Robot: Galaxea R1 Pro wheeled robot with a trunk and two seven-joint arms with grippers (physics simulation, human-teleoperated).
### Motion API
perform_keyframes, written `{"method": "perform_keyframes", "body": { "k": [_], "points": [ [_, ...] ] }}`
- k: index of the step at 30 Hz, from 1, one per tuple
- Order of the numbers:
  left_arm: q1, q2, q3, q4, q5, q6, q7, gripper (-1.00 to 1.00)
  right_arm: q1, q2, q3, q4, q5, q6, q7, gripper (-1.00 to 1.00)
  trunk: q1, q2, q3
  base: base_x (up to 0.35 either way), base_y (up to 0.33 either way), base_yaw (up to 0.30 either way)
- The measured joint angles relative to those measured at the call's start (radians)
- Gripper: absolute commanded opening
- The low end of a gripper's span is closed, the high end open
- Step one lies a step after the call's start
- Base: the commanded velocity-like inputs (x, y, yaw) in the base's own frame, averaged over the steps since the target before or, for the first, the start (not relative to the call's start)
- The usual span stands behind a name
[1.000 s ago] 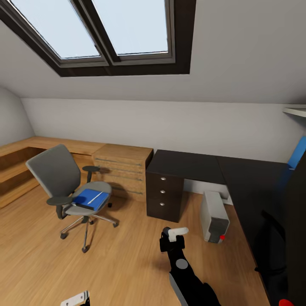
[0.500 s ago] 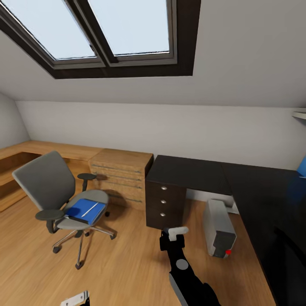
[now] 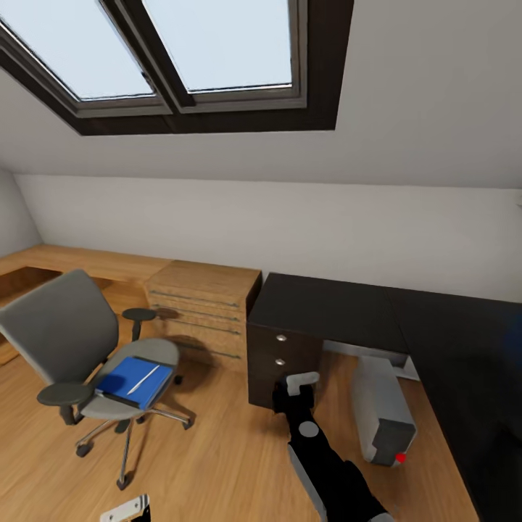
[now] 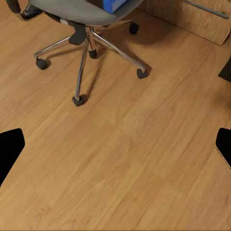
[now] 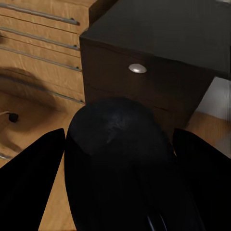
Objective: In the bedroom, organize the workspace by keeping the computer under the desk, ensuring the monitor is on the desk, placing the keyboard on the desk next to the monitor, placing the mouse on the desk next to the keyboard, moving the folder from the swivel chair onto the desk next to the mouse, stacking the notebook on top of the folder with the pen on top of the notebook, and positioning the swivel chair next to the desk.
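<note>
Head view: swivel chair (image 3: 80,362) at lower left of frame, on the wood floor (image 3: 217,464), well apart from the dark counter (image 3: 333,304) at centre right. Blue folder (image 3: 130,383) lies flat on the chair seat; a pale thin item, looks like the pen (image 3: 143,379), lies on top of it. Can't separate a notebook from the folder at this size.

Computer (image 3: 383,409) is a grey tower lying tilted on the floor under the dark counter, lower right of frame, red spot at its near end. Dark counter has a drawer unit (image 3: 279,359) with round knobs. Just beside it on the left sits a light wood drawer chest (image 3: 203,312). Skylight (image 3: 181,51) fills the upper left.

Right pincer (image 3: 299,395) at bottom centre of head view, in front of the drawer unit. In right wrist view it grips a rounded black object, the mouse (image 5: 118,159), dark fingers (image 5: 29,183) on either side of it.

Left pincer (image 3: 127,511) barely enters the bottom edge of head view. In left wrist view its fingertips (image 4: 9,149) sit at opposite frame edges, spread wide, nothing between them but floor; chair base and casters in the upper left of that frame.
</note>
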Motion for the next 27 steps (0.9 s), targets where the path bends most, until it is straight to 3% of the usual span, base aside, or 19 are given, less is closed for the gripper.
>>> {"method": "perform_keyframes", "body": {
  "k": [4,8,13,20,27],
  "points": [
    [0.0,0.001,0.002,-0.037,0.0,-0.001,-0.002,1.0,-0.105,0.0,-0.001,0.021,-0.002,0.115,0.0,-1.0,-0.008,0.014,0.006,0.336,0.0,0.0],
    [0.0,0.0,0.003,-0.054,-0.001,-0.002,-0.003,1.0,-0.14,0.0,-0.004,0.051,-0.009,0.148,0.004,-1.0,-0.008,0.014,0.006,0.336,0.0,0.0],
    [0.0,-0.002,0.002,-0.056,0.001,-0.002,-0.003,1.0,-0.148,0.0,-0.002,0.188,-0.047,0.147,0.008,-1.0,-0.008,0.014,0.006,0.336,0.0,0.0],
    [0.0,-0.002,0.001,-0.053,0.001,-0.002,-0.003,1.0,-0.149,0.0,-0.005,0.201,-0.055,0.068,0.004,-1.0,-0.008,0.014,0.006,0.338,0.041,0.0],
    [0.0,-0.001,0.002,-0.052,0.0,-0.001,-0.003,1.0,-0.148,0.0,-0.003,0.2,-0.056,0.045,0.004,-1.0,-0.008,0.014,0.006,0.339,0.06,0.093]
  ]
}}
